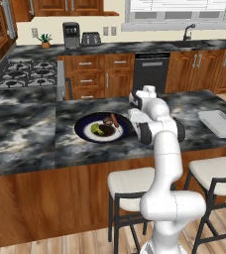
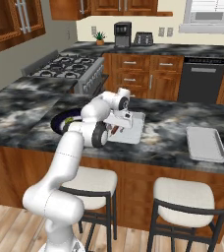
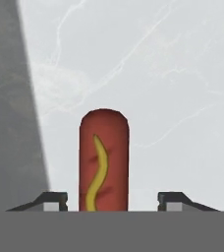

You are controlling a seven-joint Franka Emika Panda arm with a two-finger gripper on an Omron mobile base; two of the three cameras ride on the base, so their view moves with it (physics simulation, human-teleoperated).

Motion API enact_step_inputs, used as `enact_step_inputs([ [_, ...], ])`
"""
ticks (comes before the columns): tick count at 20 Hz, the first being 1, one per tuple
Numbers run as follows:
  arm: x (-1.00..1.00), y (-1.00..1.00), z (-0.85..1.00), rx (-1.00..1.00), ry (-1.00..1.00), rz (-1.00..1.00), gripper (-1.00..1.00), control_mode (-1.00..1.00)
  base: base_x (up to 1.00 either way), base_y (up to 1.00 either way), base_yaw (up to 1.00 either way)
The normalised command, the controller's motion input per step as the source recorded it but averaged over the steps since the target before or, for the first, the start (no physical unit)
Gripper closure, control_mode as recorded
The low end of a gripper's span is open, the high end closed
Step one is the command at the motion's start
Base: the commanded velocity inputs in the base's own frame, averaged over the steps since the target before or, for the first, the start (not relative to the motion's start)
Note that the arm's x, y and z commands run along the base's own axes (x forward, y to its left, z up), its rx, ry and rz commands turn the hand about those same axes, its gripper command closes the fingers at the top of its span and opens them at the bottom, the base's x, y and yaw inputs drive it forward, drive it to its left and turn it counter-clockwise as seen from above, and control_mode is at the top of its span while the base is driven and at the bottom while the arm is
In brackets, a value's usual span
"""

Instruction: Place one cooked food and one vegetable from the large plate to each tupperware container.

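Hot dog (image 3: 104,160), red-brown with a yellow mustard line: lying on the pale floor of the near tupperware container (image 2: 133,132), between the tips of the tool (image 3: 113,202) and touching neither; judged just released there as the cooked item for this container. Tool: fingers apart, clear gaps either side of the sausage, poised low over the container for the drop. Large plate (image 1: 85,124): toward the front edge of the surface, just beside that container, carrying a green item, a dark lump and a reddish stick, kept close for short transfers. Second tupperware container (image 2: 205,143): well apart toward the right end of the surface, nothing visible inside.
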Motion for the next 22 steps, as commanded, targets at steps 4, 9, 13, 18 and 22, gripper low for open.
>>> enact_step_inputs([
  [4,-0.14,0.13,0.47,0.00,-0.01,-0.02,-1.00,-1.00,0.00,0.00,0.00],
  [9,-0.49,0.50,0.55,0.00,-0.01,-0.01,-1.00,-1.00,0.00,0.00,0.00],
  [13,-0.26,0.84,0.36,0.02,0.00,0.00,-1.00,-1.00,0.00,0.00,0.00],
  [18,-0.22,1.00,0.04,0.01,-0.08,0.00,-1.00,-1.00,0.00,0.00,0.00],
  [22,-0.76,1.00,-0.06,0.00,-0.16,0.00,-1.00,-1.00,0.00,0.00,0.00],
])
